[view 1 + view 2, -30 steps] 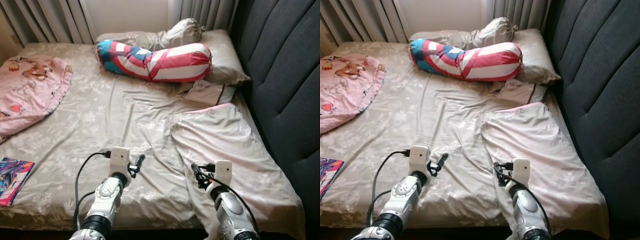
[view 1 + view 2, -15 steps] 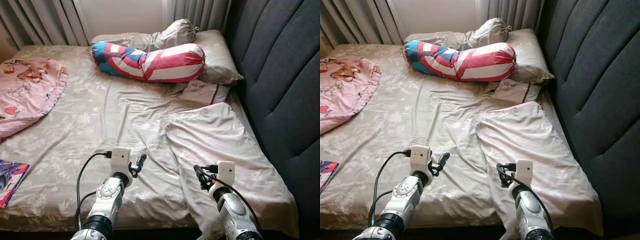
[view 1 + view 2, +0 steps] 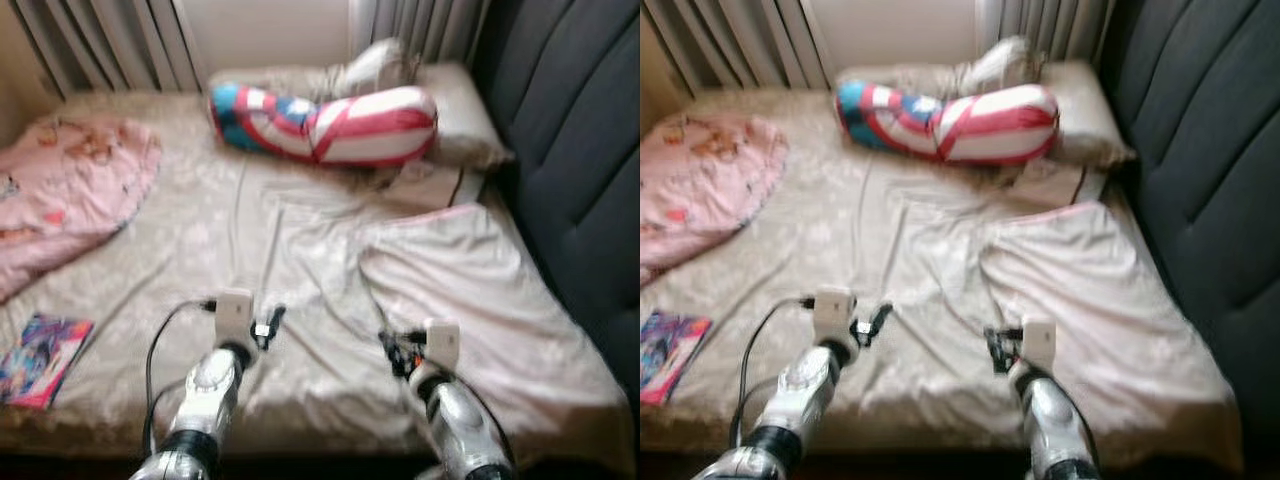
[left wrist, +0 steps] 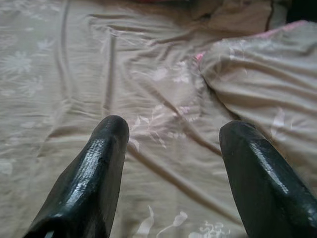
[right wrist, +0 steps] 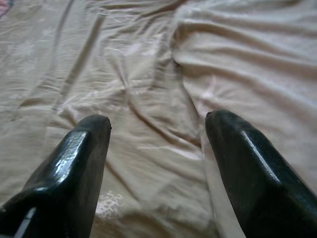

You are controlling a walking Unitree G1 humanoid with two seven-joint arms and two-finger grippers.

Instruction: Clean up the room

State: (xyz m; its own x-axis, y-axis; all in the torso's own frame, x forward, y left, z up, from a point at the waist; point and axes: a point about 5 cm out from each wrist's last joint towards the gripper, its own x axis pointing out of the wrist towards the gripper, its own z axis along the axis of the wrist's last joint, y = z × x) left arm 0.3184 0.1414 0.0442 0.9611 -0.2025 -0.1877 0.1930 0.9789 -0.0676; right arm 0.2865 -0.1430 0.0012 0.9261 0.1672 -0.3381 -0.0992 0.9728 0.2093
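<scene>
Head views, blurred, show a bed [image 3: 200,220] with a crumpled sheet; a striped bolster [image 3: 325,125] lies at its head, a pink blanket [image 3: 70,190] lies to the bolster's left, a magazine [image 3: 40,358] sits nearer the bed's foot, and a loose pillowcase [image 3: 470,290] lies below the bolster. Left pincer [image 4: 171,148] and right pincer [image 5: 158,134] hover over the sheet with fingers apart, holding nothing. Likely the next step is gripping the pillowcase's near edge squarely; blur hides fine folds, and the bed's foot is cut off.

A pink blanket [image 3: 70,200] lies crumpled and a colourful magazine [image 3: 40,358] flat on the bed [image 3: 200,230]
</scene>
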